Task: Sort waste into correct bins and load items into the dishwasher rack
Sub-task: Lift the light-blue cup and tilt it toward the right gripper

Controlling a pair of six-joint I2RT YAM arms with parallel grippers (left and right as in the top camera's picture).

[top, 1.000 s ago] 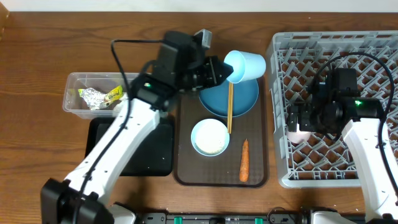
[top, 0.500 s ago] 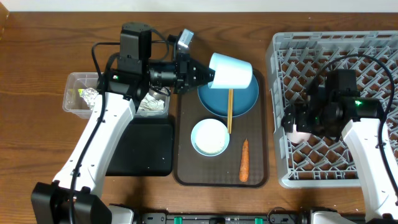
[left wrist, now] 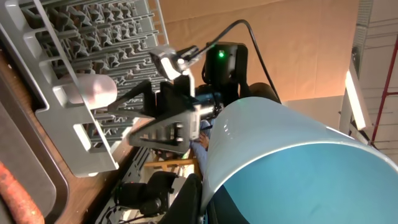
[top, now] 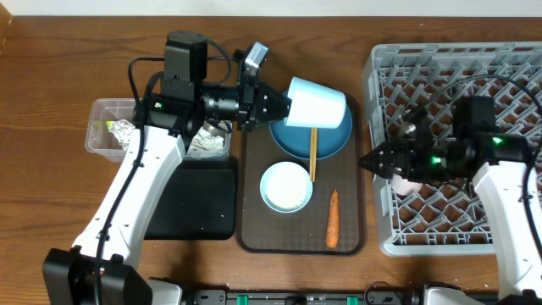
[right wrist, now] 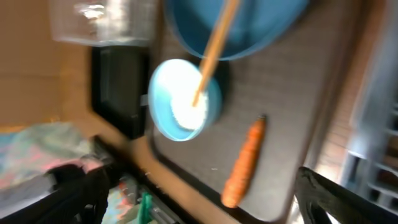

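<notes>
Over the last second the right gripper [top: 369, 161] is swung off the dishwasher rack [top: 381, 76] and is now pointed left across the rack's edge towards the brown serving tray [top: 254, 233]. Its jaws are spread wide with nothing between them, as is confirmed in the right wrist view, where only the tray's contents are framed. The pink cup [top: 408, 182] is left lying in the rack under that arm, so that item is judged loaded. The light blue cup [top: 318, 104] is held by the left gripper [top: 284, 103], jaws closed on its rim, and is tipped on its side above the blue plate [top: 292, 140]; over the last half second it is barely shifted. Left on the tray are the white bowl [top: 285, 186], the chopsticks [top: 312, 152] across the plate and the carrot [top: 332, 219]. The right arm is judged to be lined up for one of these, or for a handover of the cup
</notes>
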